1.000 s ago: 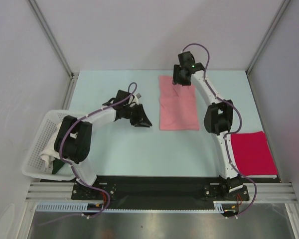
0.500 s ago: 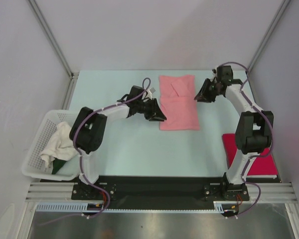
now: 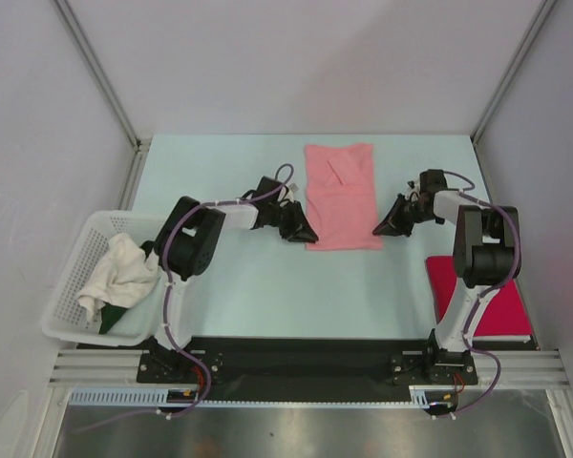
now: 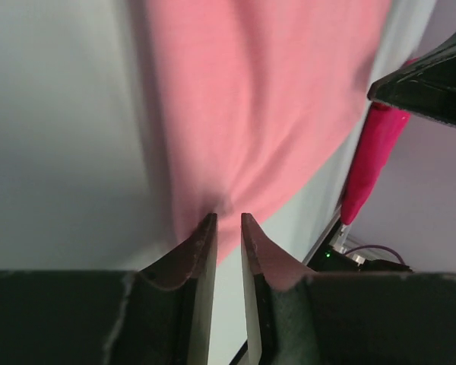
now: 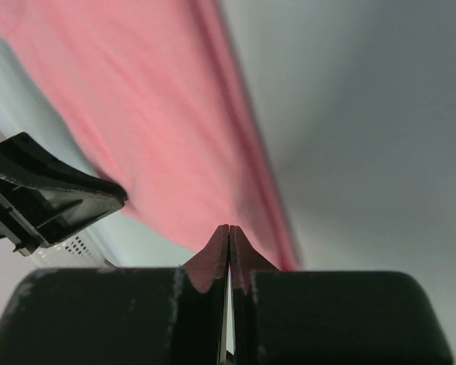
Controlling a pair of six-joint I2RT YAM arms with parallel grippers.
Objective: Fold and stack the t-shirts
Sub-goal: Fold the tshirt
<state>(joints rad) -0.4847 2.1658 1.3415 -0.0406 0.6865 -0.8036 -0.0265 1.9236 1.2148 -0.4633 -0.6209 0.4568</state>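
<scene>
Left pincer [image 3: 306,233], narrowly parted, and right pincer [image 3: 381,229], closed, have dropped to the corners of the pink t-shirt [image 3: 342,196] facing the counter [image 3: 229,277] front edge; folding seems next.

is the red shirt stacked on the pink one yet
No, the red shirt lies apart from the pink shirt, off to the right.

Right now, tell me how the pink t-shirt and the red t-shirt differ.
The pink t-shirt lies central, a long rectangle; the red t-shirt sits at the near right edge, squarer. The left gripper and right gripper flank the pink one's near corners; the right arm partly hides the red one. Both lie flat.
</scene>
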